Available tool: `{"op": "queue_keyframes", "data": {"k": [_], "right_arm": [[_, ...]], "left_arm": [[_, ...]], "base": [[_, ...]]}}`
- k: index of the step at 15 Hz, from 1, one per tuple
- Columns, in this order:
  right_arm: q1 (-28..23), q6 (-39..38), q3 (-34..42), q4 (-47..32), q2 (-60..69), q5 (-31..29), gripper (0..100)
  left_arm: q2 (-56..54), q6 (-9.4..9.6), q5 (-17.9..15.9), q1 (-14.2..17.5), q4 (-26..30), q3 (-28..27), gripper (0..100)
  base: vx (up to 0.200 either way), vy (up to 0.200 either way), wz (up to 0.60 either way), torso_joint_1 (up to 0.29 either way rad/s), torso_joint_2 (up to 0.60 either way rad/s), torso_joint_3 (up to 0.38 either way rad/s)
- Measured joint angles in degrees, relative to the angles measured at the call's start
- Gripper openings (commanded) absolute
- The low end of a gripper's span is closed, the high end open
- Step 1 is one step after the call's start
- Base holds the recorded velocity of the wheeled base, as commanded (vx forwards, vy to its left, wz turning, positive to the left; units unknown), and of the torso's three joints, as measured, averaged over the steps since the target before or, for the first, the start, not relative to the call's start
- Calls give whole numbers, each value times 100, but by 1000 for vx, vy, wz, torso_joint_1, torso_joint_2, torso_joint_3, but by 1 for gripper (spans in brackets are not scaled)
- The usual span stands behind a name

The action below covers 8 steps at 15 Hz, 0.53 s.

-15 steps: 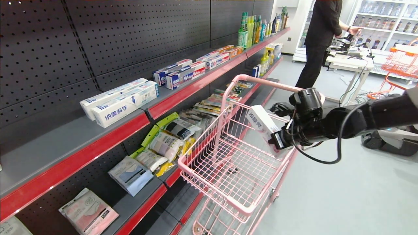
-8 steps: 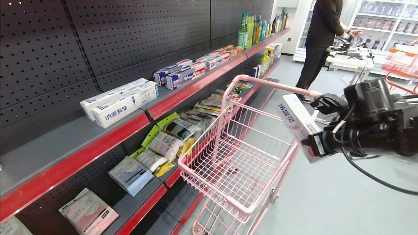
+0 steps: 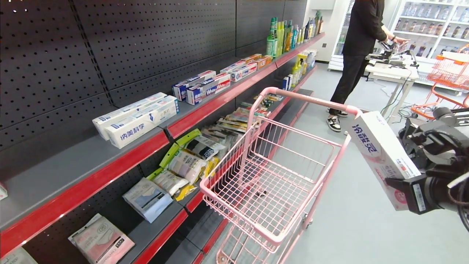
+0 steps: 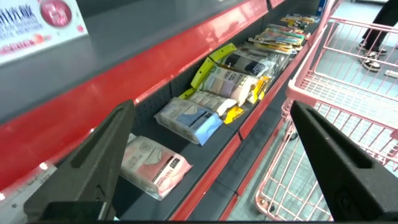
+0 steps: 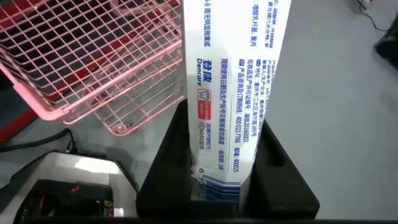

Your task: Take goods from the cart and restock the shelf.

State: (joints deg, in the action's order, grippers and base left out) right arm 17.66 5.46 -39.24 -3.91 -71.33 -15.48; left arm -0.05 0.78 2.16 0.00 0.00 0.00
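The right pincer (image 5: pixel 227 171) is clamped hard on the lower end of a long white toothpaste box (image 3: pixel 381 154), with a finger pressed to each broad face, so the box juts up and forward from the jaws at a tilt. The pink cart (image 3: pixel 238 214) stands below the pincer and off to its left, and the box hangs clear of the basket rim, out over the floor. That points to the carry step: the goods are out of the cart and not yet on the shelf (image 3: pixel 66 172). The shelf's upper board lies well beyond the cart, farther to the pincer's left, with a bare grey stretch beside the white boxes (image 3: pixel 135 119) already lying there. The next move likely calls for a swing leftward across the cart, high enough to pass its handle, then a wrist turn to lay the box flat before letting go. The left pincer (image 4: pixel 211 109) holds nothing, its jaws spread wide, with the lower tier's packets (image 4: pixel 186 118) just ahead of it
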Motion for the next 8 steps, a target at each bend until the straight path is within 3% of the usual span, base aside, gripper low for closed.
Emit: {"op": "queue_keyframes", "data": {"k": [4, 8], "right_arm": [[5, 165, 208, 6, 468, -4, 0], [-13, 272, 514, -2, 829, 2, 0]], "left_arm": [[0, 1, 2, 0, 0, 0, 100], [0, 1, 2, 0, 0, 0, 100]], "base": [[0, 0, 0, 245, -544, -299], [0, 0, 0, 188, -393, -215]]}}
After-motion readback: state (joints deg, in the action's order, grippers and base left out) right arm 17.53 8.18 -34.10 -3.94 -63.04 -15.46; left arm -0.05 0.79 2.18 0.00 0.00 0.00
